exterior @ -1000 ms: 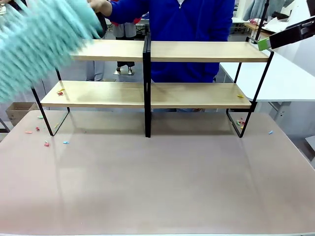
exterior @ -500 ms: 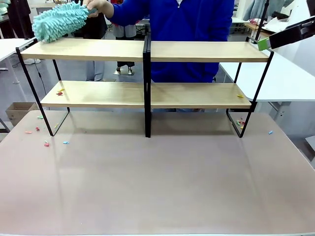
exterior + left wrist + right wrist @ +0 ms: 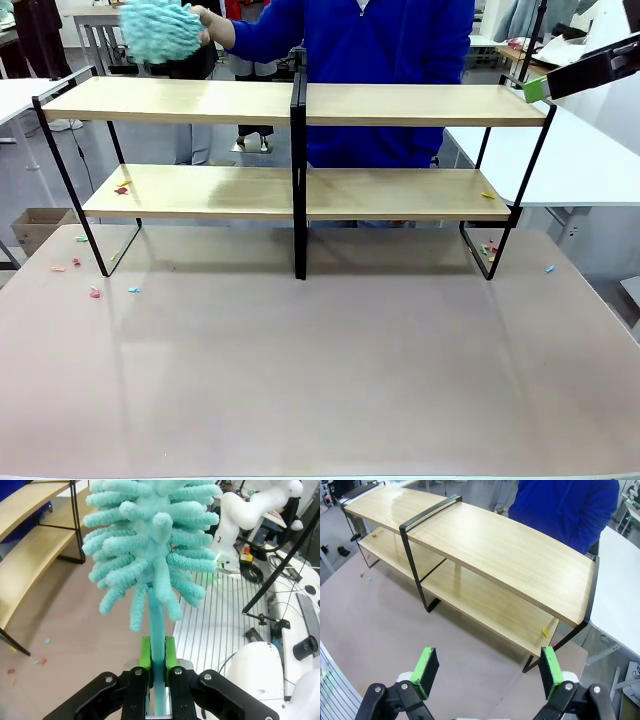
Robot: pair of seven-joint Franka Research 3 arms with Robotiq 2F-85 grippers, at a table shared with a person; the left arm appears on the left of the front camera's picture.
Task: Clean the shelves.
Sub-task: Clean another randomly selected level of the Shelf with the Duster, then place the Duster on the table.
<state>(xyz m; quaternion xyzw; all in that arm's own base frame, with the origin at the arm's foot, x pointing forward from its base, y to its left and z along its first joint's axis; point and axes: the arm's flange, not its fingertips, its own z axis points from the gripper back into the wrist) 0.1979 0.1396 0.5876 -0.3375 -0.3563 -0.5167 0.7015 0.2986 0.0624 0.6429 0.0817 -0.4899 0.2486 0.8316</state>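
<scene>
Left gripper (image 3: 158, 652): pressed tight on the stem of a teal chenille duster (image 3: 155, 545), green pads flanking the handle, fluffy head straight out past the fingertips, in line with the fingers.

Shelves (image 3: 30, 555): off to the upper left of that gripper in its wrist view, well apart from the duster head, no contact. Boards running away on a diagonal, so long axis roughly across the duster's own line rather than along it. End frame leg and coloured scraps (image 3: 44, 661) on the table (image 3: 90, 630) lower left of the gripper.

Right gripper (image 3: 485, 670): spread wide, nothing between the pads. Rack (image 3: 510, 555) ahead of and below it, long axis slanting from near right to far left, right end nearest. Yellow scrap (image 3: 545, 631) on the lower board just beyond the fingertips. From the front, parked just beside the top board's right end (image 3: 535, 90).

Person's hand (image 3: 210, 25) above the top board's left end with a teal duster head (image 3: 160, 30) of its own, lifted clear of the wood.

Judgement: left arm is the one with the tool and nearer the left end, where scraps (image 3: 122, 188) sit on the lower board. Needs a swing toward the rack, head laid flat along the boards, then a sweep lengthwise. Risk: snagging the black frame post.
</scene>
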